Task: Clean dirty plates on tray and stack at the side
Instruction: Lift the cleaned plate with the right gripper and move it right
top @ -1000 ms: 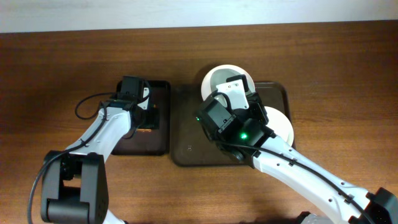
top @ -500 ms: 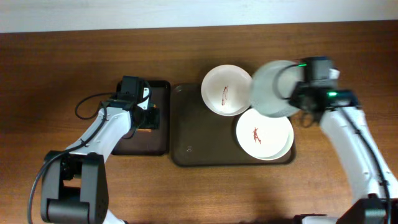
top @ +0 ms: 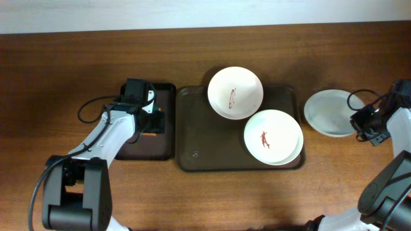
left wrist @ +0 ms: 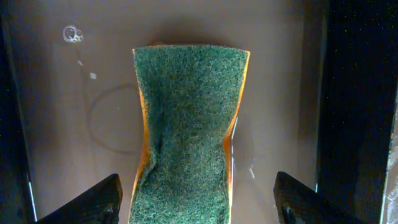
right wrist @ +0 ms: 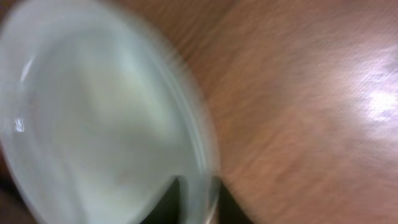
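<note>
Two white plates with red sauce streaks lie on the dark brown tray (top: 192,128): one (top: 235,92) at its far edge, one (top: 273,136) at its right. A third, plain white plate (top: 327,112) is on the table to the right of the tray, and it fills the left of the right wrist view (right wrist: 93,118), blurred. My right gripper (top: 357,119) is opening at this plate's right rim (right wrist: 193,199). My left gripper (left wrist: 193,208) is open over the small black tray (top: 131,149), its fingers either side of a green sponge (left wrist: 186,130) without touching it.
The black tray sits just left of the brown tray. Bare wooden table (top: 334,186) lies in front of and right of the trays. The white wall edge runs along the far side.
My right arm has swung from over the tray out to the right, carrying the plain plate off the tray and down to the table beside it. The left arm has not moved.
</note>
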Controlling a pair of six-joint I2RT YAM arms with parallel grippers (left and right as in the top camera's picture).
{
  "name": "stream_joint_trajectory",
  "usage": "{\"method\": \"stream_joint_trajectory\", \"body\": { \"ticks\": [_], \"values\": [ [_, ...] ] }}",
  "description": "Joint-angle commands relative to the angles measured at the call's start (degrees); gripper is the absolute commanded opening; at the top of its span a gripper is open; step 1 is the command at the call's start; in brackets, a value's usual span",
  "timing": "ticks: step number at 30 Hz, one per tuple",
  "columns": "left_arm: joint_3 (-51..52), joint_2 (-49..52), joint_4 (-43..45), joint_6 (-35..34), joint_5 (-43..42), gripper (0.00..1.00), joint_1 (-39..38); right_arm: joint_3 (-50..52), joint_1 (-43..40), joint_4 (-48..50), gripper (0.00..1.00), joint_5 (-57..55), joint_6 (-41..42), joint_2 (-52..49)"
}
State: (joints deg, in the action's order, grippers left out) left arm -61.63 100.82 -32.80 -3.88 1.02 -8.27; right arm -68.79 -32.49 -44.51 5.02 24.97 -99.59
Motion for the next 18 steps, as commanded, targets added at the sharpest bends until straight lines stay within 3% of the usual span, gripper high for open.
{"method": "stream_joint_trajectory", "body": {
  "ticks": [1, 4, 6, 9, 14, 18],
  "values": [
    [-0.57, -1.53, 0.07, 0.28, -0.42, 0.76, 0.09, -1.27, -0.02, 0.22, 0.40, 13.29, -2.21, 0.94],
    [-0.57, -1.53, 0.07, 0.28, -0.42, 0.76, 0.09, -2.56, 1.79, 1.49, 0.47, 18.97, -4.42, 2.51],
    [-0.57, -1.53, 0.13, 0.28, -0.39, 0.75, 0.09, -4.00, 6.82, 1.90, 0.54, 20.41, -9.99, 2.71],
    [-0.57, -1.53, 0.11, 0.26, -0.42, 0.75, 0.09, -4.13, 15.98, 4.87, 0.56, 18.58, -16.02, 2.56],
    [-0.55, -1.53, 0.07, 0.28, -0.42, 0.76, 0.09, -3.93, 29.92, 12.22, 0.61, 4.22, -16.00, -0.20],
    [-0.57, -1.53, 0.07, 0.28, -0.42, 0.76, 0.09, -3.89, 35.95, 18.16, 0.60, 6.03, -15.96, -7.17]
  ]
}}
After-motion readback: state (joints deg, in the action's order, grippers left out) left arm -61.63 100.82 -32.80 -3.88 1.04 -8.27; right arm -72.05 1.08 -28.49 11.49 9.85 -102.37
